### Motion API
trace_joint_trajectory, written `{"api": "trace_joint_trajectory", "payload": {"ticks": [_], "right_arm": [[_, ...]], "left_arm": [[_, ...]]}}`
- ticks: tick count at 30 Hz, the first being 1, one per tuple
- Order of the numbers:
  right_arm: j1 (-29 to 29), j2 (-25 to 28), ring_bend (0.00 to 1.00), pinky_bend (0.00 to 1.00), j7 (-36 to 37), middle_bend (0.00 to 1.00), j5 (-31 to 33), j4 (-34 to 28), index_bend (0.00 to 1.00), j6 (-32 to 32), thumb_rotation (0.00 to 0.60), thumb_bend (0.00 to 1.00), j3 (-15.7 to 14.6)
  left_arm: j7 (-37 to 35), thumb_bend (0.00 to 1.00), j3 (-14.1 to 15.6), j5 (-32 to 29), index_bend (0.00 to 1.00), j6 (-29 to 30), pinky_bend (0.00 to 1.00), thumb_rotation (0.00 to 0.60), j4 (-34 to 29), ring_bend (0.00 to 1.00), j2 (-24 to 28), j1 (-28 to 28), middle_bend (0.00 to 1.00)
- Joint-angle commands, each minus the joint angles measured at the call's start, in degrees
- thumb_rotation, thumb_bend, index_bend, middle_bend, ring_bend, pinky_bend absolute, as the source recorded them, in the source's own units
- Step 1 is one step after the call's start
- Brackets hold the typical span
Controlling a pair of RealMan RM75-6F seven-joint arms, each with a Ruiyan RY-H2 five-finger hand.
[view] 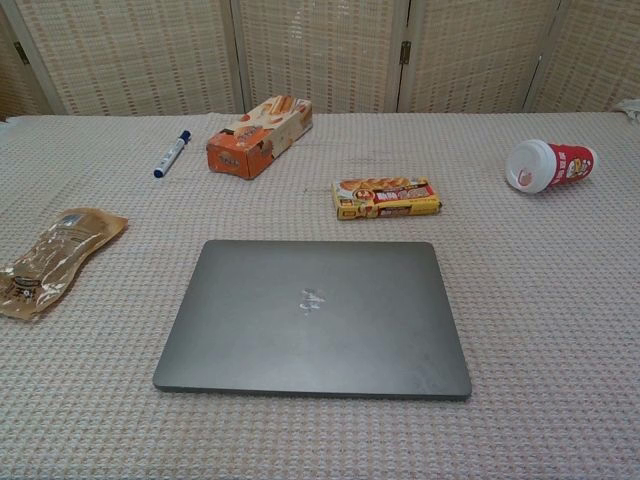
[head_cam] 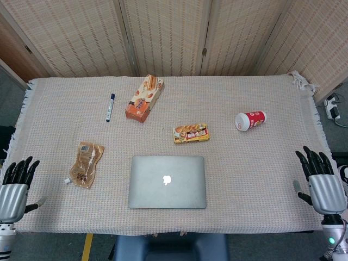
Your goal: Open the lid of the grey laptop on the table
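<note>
Our laptop point(head_cam: 167, 181) lies closed near the table's point(head_cam: 261, 179) front edge, midway along it. Our left hand point(head_cam: 15, 187) and right hand point(head_cam: 322, 182) hang wide and empty at the front corners. A fumbled lift could shove it off that edge.

Matt grey metal on the laptop point(view: 314, 315), rough woven cloth point(view: 560, 300) over the worktop, glossy crinkled plastic on the pouch point(view: 55, 255), printed cardboard on the box point(view: 260, 136).

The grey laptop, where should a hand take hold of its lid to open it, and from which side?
Probably the lid's far edge of the grey laptop, approached from the side away from the robot. It lies closed and flat, logo upright toward the robot, suggesting the hinge runs along the near edge.
</note>
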Motion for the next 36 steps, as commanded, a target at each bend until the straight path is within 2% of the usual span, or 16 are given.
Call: {"api": "trace_joint_trajectory", "payload": {"ticks": [1,11,18,29,36], "right_arm": [[-0.1,0.0,0.07,0.0,0.1,0.0,-0.1,-0.1,0.0,0.1,0.6,0.45,0.0],[-0.4,0.1,0.07,0.0,0.7,0.0,-0.8,0.1,0.0,0.8,0.6,0.45,-0.2],[-0.2,0.3,0.07,0.0,1.1,0.0,-1.3,0.1,0.0,0.6,0.6,0.45,-0.3],[0.4,0.5,0.07,0.0,0.7,0.0,-2.0,-0.3,0.0,-0.2,0.6,0.45,-0.4],[0.9,0.4,0.07,0.0,0.9,0.0,-2.0,0.0,0.0,-1.2,0.6,0.45,-0.5]], "left_arm": [[-0.6,0.18,0.2,0.6,0.0,-0.1,0.0,0.6,0.6,0.0,-0.2,-0.2,0.0],[-3.1,0.18,0.6,2.9,0.0,0.6,0.0,0.6,2.5,0.0,-0.7,-0.6,0.02],[-5.0,0.18,0.2,7.2,0.01,-0.8,0.0,0.6,4.1,0.0,-1.4,-4.2,0.04],[-9.4,0.18,1.4,17.4,0.04,-10.3,0.0,0.6,1.3,0.0,-0.8,-15.6,0.06],[-8.9,0.18,2.2,21.4,0.04,-18.1,0.0,0.6,0.0,0.0,-4.2,-22.9,0.07]]}}
